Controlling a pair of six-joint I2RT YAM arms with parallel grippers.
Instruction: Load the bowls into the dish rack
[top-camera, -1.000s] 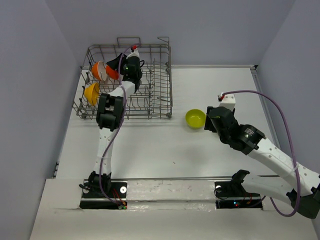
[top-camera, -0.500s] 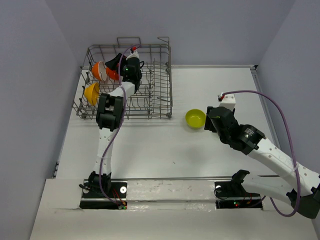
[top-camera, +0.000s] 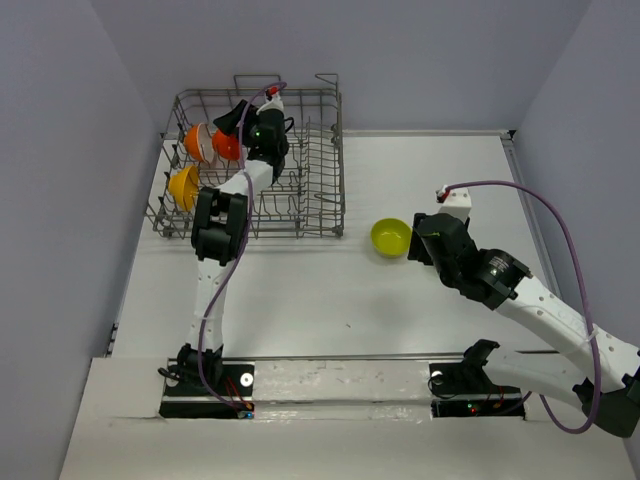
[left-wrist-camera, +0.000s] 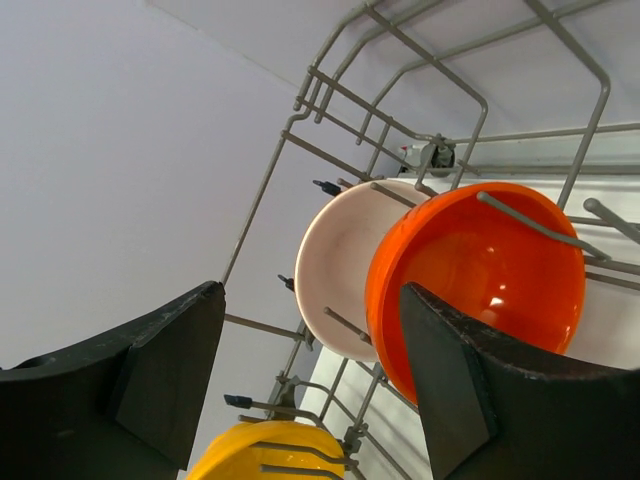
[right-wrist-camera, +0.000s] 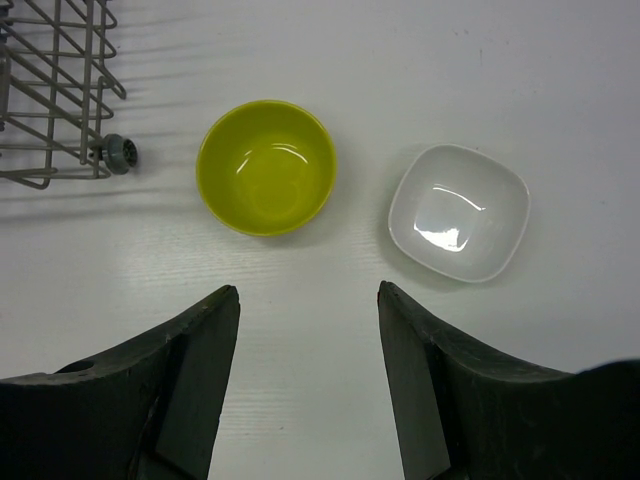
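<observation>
1. Nearest, the right hand (right-wrist-camera: 305, 290) has barely moved. It hovers partly open and empty over the worktop (top-camera: 330, 300), above the lime green bowl (right-wrist-camera: 266, 167) and the plain white bowl (right-wrist-camera: 459, 211).
2. Farther off, inside the dish rack (top-camera: 320, 150), the left hand (left-wrist-camera: 310, 300) is wide open and empty. It has drawn slightly back from the red-orange bowl (left-wrist-camera: 480, 280), now racked on edge. Two bowls likely remain.
</observation>
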